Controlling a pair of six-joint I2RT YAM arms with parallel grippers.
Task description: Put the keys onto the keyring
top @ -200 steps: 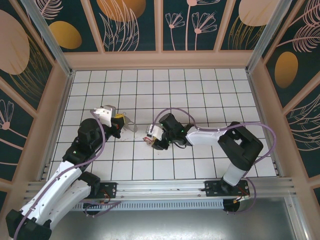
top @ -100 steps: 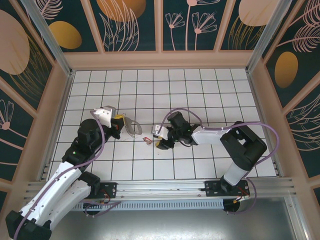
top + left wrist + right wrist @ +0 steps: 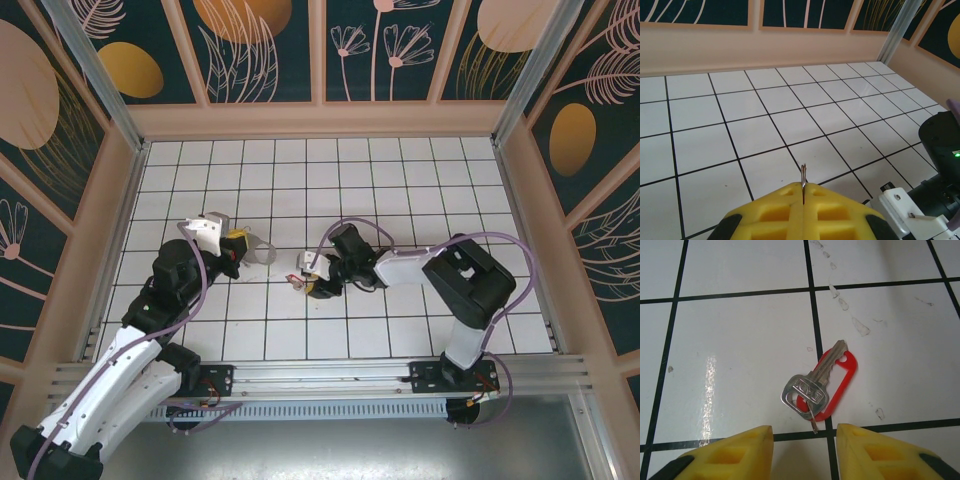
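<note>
A silvery toothed key (image 3: pixel 812 385) lies flat on the white tiles across a small red tag (image 3: pixel 837 377), with a thin metal piece sticking out by its head. My right gripper (image 3: pixel 804 440) stands open just in front of it, one yellow finger on each side, touching nothing. From above, the right gripper (image 3: pixel 311 284) points left at the key (image 3: pixel 296 281). My left gripper (image 3: pixel 235 246) is shut on the pale keyring (image 3: pixel 260 252), held off the floor. In the left wrist view the keyring (image 3: pixel 803 174) shows edge-on, pinched in the left gripper (image 3: pixel 803 186).
The white tiled floor (image 3: pixel 400 180) is walled by a beige border and patterned panels. The right arm's black body (image 3: pixel 940 145) shows at the right of the left wrist view. Smudges (image 3: pixel 860 326) mark the tile beyond the key.
The right gripper pulled back to the right off the key, then came left again toward it. The key stays on the floor. The left gripper keeps its hold on the keyring.
</note>
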